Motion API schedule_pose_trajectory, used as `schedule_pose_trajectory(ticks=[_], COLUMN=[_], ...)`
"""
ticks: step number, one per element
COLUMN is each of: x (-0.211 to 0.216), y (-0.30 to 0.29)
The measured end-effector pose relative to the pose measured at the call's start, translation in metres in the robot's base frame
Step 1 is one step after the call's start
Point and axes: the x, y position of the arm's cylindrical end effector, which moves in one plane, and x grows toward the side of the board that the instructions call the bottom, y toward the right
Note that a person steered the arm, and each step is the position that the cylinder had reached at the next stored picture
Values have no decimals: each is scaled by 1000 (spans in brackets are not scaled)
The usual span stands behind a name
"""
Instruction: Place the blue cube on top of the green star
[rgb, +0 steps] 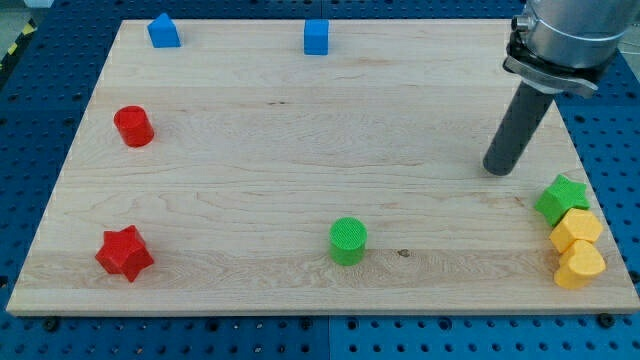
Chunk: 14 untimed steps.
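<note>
The blue cube (316, 37) stands near the view's top edge of the wooden board (300, 150), at the middle. The green star (561, 199) lies at the view's right edge, low down. My tip (497, 170) rests on the board a little up and to the left of the green star, apart from it, and far to the right and below the blue cube. It touches no block.
A second blue block with a peaked top (163, 31) sits at top left. A red cylinder (133, 126) and a red star (125, 253) are at the left. A green cylinder (348, 241) is at bottom middle. Two yellow blocks (576, 230) (580, 265) lie just below the green star.
</note>
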Motion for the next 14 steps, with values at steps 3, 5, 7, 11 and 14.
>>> schedule_pose_trajectory(ticks=[3,5,7,11,14], x=[-142,-239,-266,-211,-162], y=[-86,-162,-222,-220,-190])
